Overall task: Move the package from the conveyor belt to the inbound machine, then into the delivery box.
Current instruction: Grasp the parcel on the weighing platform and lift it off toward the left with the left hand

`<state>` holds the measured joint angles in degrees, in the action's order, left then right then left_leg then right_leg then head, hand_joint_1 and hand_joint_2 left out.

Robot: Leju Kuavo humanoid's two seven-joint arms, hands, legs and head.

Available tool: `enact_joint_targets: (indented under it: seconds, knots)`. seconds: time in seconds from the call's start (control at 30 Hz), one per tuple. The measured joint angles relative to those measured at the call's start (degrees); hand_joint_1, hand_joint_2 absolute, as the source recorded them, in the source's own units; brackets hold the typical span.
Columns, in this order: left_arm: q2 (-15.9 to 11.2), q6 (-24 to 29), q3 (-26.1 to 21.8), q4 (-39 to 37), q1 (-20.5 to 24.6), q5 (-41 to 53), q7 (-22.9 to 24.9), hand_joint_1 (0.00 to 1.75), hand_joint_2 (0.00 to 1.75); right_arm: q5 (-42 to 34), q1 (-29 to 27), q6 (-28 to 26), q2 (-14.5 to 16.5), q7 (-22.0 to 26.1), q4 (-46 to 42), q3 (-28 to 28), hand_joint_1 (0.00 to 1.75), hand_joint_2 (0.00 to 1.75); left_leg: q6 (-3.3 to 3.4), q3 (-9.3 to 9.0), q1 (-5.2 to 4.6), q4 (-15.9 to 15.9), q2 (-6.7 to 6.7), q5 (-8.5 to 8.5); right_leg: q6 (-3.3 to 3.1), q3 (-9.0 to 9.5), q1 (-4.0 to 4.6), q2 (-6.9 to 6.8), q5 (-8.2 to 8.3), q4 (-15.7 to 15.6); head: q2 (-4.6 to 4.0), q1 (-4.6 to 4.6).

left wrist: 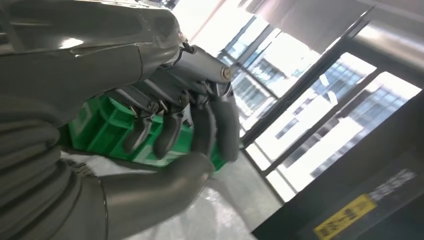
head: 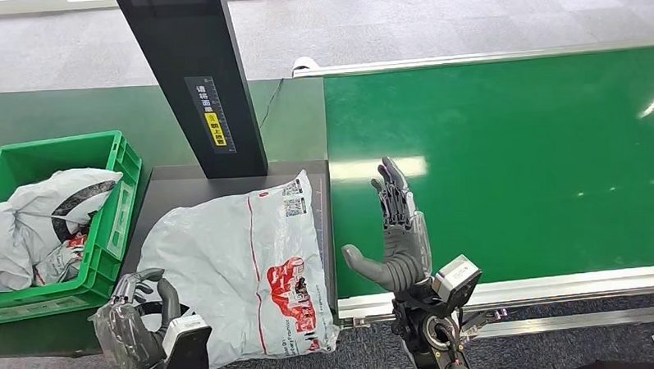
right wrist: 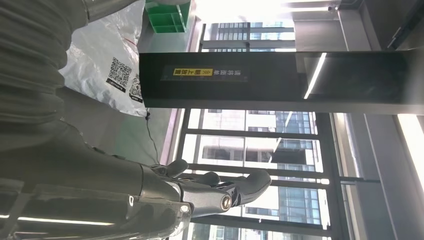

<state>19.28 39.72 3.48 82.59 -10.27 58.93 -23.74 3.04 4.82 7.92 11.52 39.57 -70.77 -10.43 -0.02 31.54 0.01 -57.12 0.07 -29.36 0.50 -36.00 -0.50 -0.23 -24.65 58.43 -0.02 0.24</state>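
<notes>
The black upright column of the inbound machine (head: 193,74) is cut off by the head view's top edge, and the green plastic delivery crate (head: 119,204), holding other grey bags, is cut by the left edge. The grey plastic mailer package with red print (head: 245,269) lies flat on the machine's dark platform (head: 176,186), its near corner overhanging the front edge. The left hand (head: 136,322) sits just beside the package's near-left edge with fingers curled in on nothing, while the right hand (head: 399,235) stands over the green conveyor belt (head: 512,162) just right of the package, fingers straight and apart, holding nothing.

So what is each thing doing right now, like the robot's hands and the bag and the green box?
left hand: fingers curled in, holding nothing, beside the package
right hand: open, fingers straight, above the belt's edge
package: lying flat on the dark machine platform, one end hanging over the near edge
green crate: holds several grey bags
conveyor belt: bare, nothing on it
</notes>
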Motion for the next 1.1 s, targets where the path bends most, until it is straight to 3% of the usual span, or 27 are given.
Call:
enact_joint_targets:
  seconds: [0.13,0.23,0.77,1.1]
  knots:
    - [-1.17,-2.41,3.27,-2.43,0.88,3.33,8.16,0.00,1.75,0.01,0.21,0.20,-0.02,-0.01,0.01,0.01,0.00,1.75,0.00,-0.03,0.00,0.00,0.00,0.00,0.00,0.00,0.00,0.00,0.00,0.00,-0.01,0.00]
    - [-2.37,-5.33,5.90,-4.56,1.67,3.91,10.70,0.00,1.75,0.14,0.31,0.33,-0.02,-0.01,0.03,0.03,0.00,1.75,0.00,-0.03,0.00,0.00,0.00,0.00,0.00,0.00,0.00,0.00,0.00,0.00,0.00,0.00]
    - [-8.15,-14.41,17.25,-8.18,3.46,1.18,9.15,0.00,1.75,0.54,1.74,1.53,-0.02,-0.20,1.64,0.22,0.00,1.75,0.00,0.01,0.00,0.00,0.00,0.00,0.00,-0.02,0.00,0.00,0.00,0.00,0.00,-0.01]
    - [-9.33,-16.27,20.81,-17.91,7.27,1.89,10.41,0.00,1.75,0.63,2.45,2.21,0.00,-0.40,2.70,0.22,0.00,1.75,0.00,-0.04,0.00,0.00,0.00,0.00,0.00,-0.02,0.00,0.00,0.00,0.00,-0.01,-0.02]
